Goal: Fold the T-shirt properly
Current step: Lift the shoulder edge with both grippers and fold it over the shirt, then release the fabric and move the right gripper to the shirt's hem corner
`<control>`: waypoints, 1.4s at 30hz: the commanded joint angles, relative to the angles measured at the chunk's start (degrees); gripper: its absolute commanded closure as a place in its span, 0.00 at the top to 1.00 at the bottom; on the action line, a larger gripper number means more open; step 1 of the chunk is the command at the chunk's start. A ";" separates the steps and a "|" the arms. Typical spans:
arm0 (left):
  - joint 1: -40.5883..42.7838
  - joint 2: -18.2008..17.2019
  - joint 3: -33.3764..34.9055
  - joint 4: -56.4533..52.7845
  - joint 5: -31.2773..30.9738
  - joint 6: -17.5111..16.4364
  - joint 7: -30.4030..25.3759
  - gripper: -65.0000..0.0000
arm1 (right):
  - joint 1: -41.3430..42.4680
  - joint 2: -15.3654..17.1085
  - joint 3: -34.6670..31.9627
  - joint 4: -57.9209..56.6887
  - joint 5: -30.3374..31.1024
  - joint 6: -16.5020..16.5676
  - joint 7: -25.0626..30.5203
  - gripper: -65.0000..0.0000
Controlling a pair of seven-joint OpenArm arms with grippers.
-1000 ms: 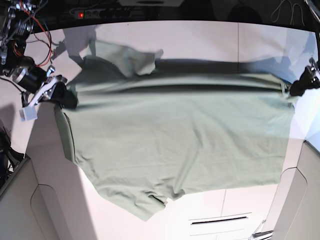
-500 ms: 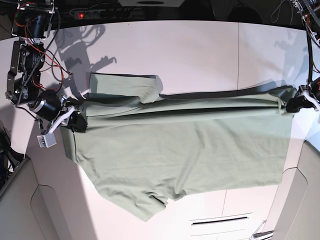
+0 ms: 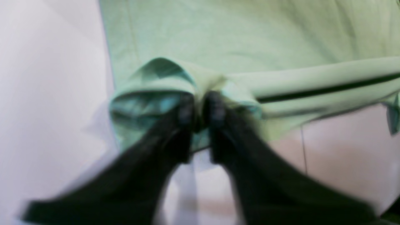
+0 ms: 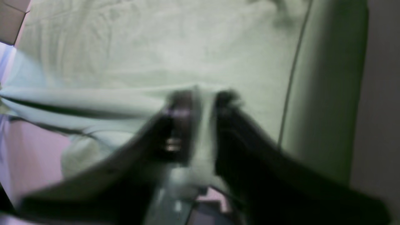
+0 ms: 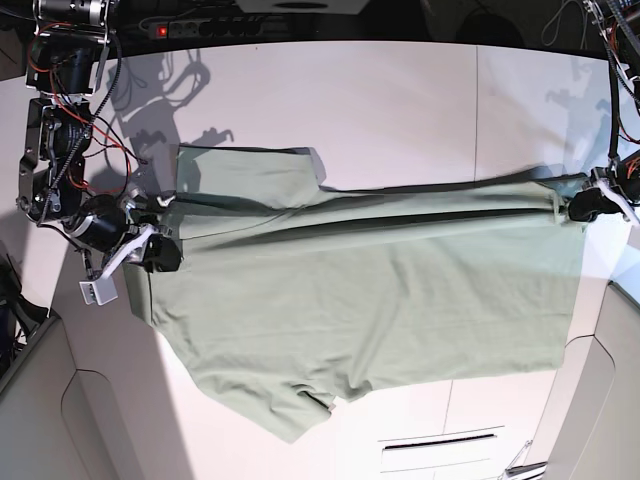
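Fold edge now lower vs before, still held above worktop (image 5: 400, 90). Sage T-shirt (image 5: 360, 300) spread flat; L fingers (image 3: 200, 107) & R fingers (image 4: 203, 104) each pinching fabric.

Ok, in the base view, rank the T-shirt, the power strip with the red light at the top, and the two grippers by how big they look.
1. T-shirt, by far the largest.
2. Power strip, long but thin.
3. Right gripper and left gripper: similar; the left sits at the frame edge, so not ranked.
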 commanded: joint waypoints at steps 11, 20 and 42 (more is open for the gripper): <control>-4.28 -6.05 -0.44 0.81 -0.76 2.19 0.72 0.44 | 1.09 0.92 3.37 19.52 1.46 0.28 -7.34 0.43; -4.24 -9.62 -10.25 0.81 -0.94 2.14 1.36 0.44 | -9.77 0.90 6.97 30.10 4.83 0.09 -15.80 0.35; -4.24 -11.23 -12.92 0.81 -4.72 1.46 3.19 0.44 | -26.67 -0.72 6.78 13.68 18.34 -1.77 -10.10 0.64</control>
